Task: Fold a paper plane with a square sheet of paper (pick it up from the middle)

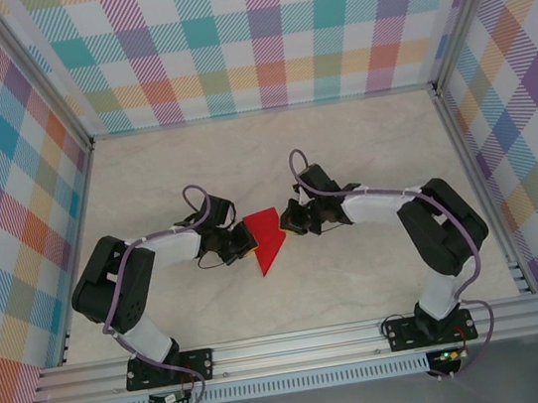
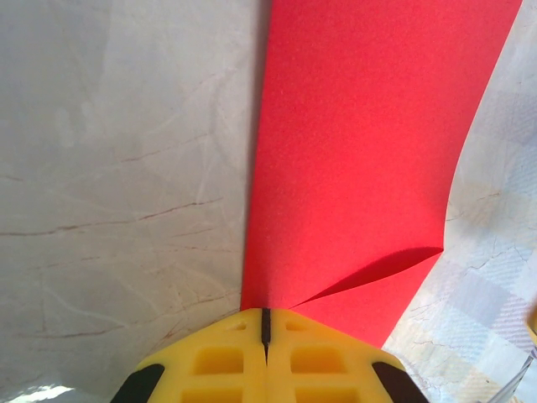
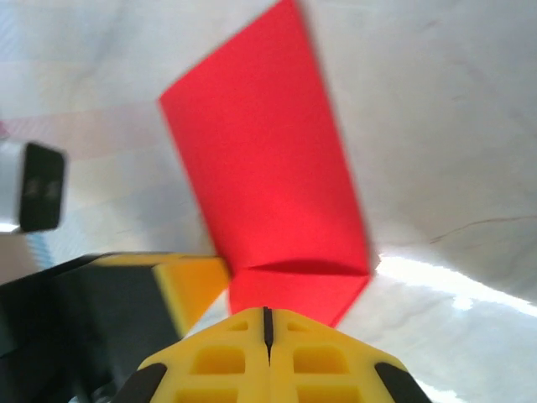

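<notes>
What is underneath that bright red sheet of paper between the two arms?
Around the bright red paper sheet you can see pale marbled tabletop; the patch directly beneath the sheet is covered, so nothing there can be made out.

Item: square sheet of paper (image 1: 266,239), bright red, unmarked, folded along a crease, tapering to a point at its lower end; located mid-frame.

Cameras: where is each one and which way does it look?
Top: above, behind the robot, looking down at the table; left arm and right arm show.
Left wrist: on the left arm, facing the paper its left gripper pinches.
Right wrist: on the right arm, facing the paper its right gripper pinches.
Shared: all three see the red paper.
</notes>
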